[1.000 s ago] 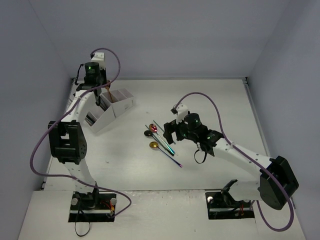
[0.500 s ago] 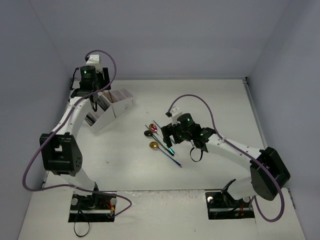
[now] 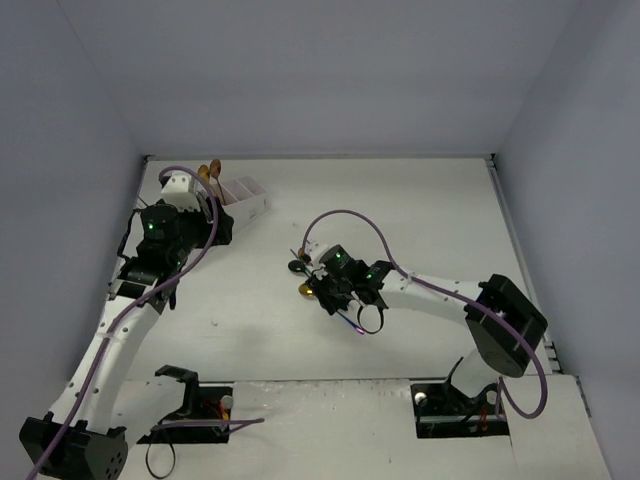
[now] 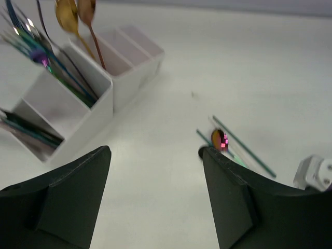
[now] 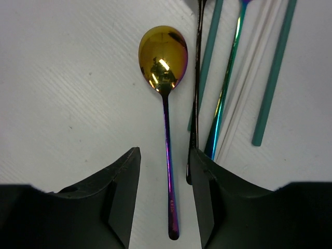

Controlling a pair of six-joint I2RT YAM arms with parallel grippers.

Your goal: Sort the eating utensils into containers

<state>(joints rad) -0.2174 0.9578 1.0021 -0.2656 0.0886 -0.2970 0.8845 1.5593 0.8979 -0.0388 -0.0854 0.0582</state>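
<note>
The right gripper (image 5: pixel 164 174) is hanging with its jaws apart, straddling the thin handle of the rainbow spoon (image 5: pixel 162 57) at the centre of the right wrist view; trouble is waiting just to the right, where a black utensil (image 5: pixel 196 104) is crowding the finger (image 5: pixel 207 207) on that side, so closing here is risking a double catch or a skidding handle; the left gripper (image 4: pixel 153 187) is gaping empty near the white caddy (image 4: pixel 98 104) at upper left

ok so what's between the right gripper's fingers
The right wrist view shows the rainbow spoon, its handle lying on the table between the fingers of the open right gripper, touching neither.
</note>
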